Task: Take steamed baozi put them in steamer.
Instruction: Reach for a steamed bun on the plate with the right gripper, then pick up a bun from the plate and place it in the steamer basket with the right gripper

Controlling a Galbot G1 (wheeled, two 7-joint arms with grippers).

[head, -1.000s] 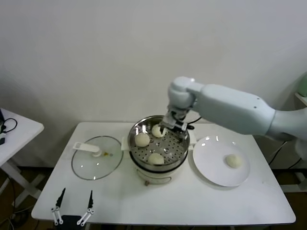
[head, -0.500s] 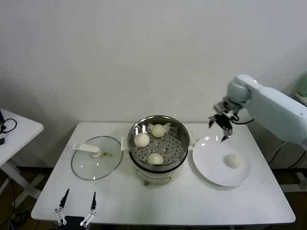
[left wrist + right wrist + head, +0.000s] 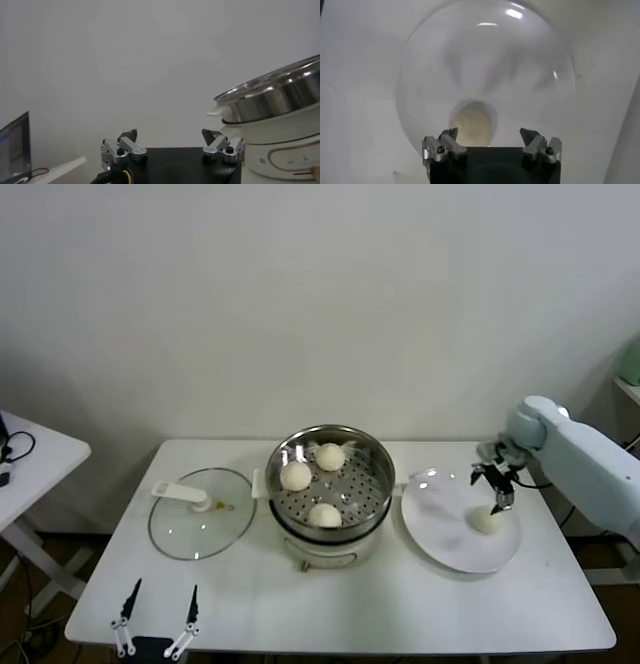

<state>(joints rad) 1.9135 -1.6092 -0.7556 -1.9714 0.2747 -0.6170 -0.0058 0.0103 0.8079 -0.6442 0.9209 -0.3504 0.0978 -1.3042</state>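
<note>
Three steamed baozi lie in the steamer (image 3: 372, 454): one at the back (image 3: 330, 456), one on the left (image 3: 296, 476), one at the front (image 3: 323, 515). One more baozi (image 3: 488, 520) (image 3: 472, 123) rests on the white plate (image 3: 440, 534) (image 3: 530, 80). My right gripper (image 3: 495, 484) (image 3: 489, 134) hovers open just above that baozi, nothing between its fingers. At the table's front left edge my left gripper (image 3: 156, 612) (image 3: 169, 135) stands parked, open and empty.
A round glass lid (image 3: 200, 524) with a white handle (image 3: 180, 492) lies left of the steamer. The steamer's white cooker base (image 3: 280, 145) shows close by in the left wrist view. A second white table (image 3: 30, 459) stands at far left.
My right arm has swung from over the steamer's back rim to the right and come down over the plate's baozi. Three baozi stay in the steamer. The left arm barely moved.
</note>
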